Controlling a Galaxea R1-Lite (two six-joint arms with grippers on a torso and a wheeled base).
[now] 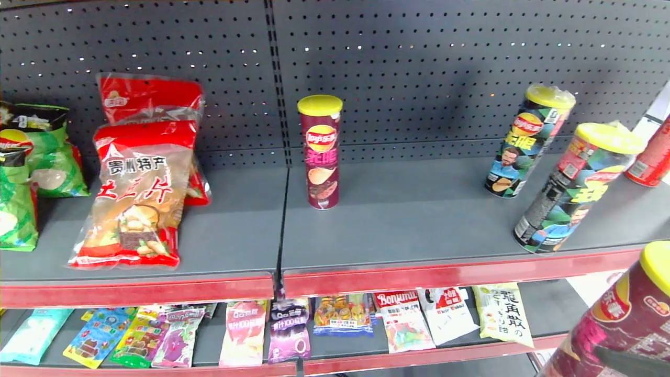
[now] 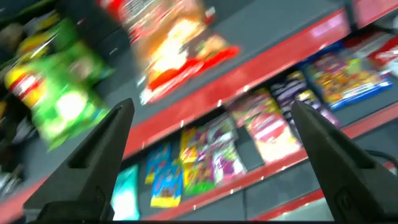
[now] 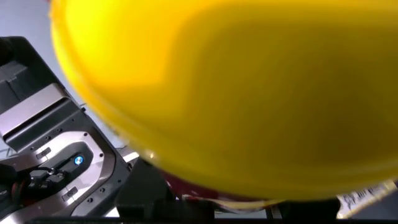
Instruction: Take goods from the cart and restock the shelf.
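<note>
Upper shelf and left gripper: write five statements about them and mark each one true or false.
1. The maroon cylindrical chip can with a yellow lid stands upright on the grey upper shelf. True.
2. The left gripper is shut on a bag. False: its fingers are spread with nothing between them.
3. The red-and-clear plastic snack bags are to the right of that can. False: they are on its left.
4. Two teal-and-black cans with yellow lids stand on the shelf's right part. True.
5. A second maroon can with a yellow lid is in front of the shelf, not standing on it. True.
</note>
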